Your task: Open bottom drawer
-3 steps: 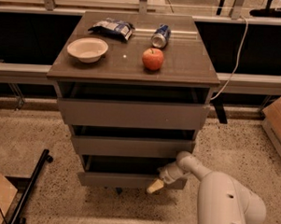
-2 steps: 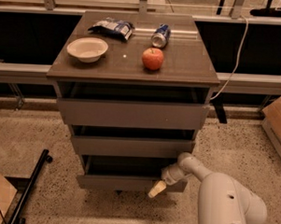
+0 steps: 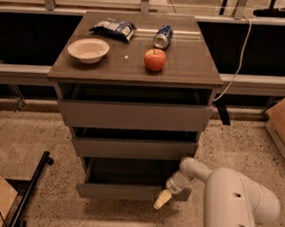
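The bottom drawer (image 3: 125, 191) is the lowest of three grey-brown fronts under the cabinet top. It stands pulled out a little, with a dark gap above its front. My gripper (image 3: 163, 197) is at the right end of that front, its cream tip pointing down and left, touching or just in front of the front's right part. The white arm (image 3: 233, 195) comes in from the lower right. The middle drawer (image 3: 134, 148) and top drawer (image 3: 133, 116) sit above it.
On the cabinet top (image 3: 192, 65) lie a white bowl (image 3: 88, 49), a chip bag (image 3: 113, 29), a can (image 3: 162, 36) on its side and a red apple (image 3: 155, 59). A black bar (image 3: 31, 188) lies on the floor at left. Cardboard boxes (image 3: 280, 124) stand at both sides.
The bottom drawer front has come slightly further out toward the camera, and my gripper has moved with it, a little down and right.
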Available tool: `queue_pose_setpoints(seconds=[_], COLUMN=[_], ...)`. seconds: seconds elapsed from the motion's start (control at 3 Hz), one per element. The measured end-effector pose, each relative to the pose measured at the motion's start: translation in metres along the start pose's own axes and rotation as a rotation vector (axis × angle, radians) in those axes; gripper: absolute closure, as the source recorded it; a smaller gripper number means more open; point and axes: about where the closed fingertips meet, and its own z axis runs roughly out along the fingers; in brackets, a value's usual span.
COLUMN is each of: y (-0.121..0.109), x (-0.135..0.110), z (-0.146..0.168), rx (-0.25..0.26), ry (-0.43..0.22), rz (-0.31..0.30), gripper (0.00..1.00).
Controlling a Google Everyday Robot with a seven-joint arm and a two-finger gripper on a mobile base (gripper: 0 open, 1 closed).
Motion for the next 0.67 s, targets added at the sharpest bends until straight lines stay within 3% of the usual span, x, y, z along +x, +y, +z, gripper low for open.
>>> queue_pose_setpoints(seconds=[0.67], y=[0.041], x=[0.029], z=[-0.027], rx=[-0.027], ry=[0.077], rz=[0.046], gripper=[0.0])
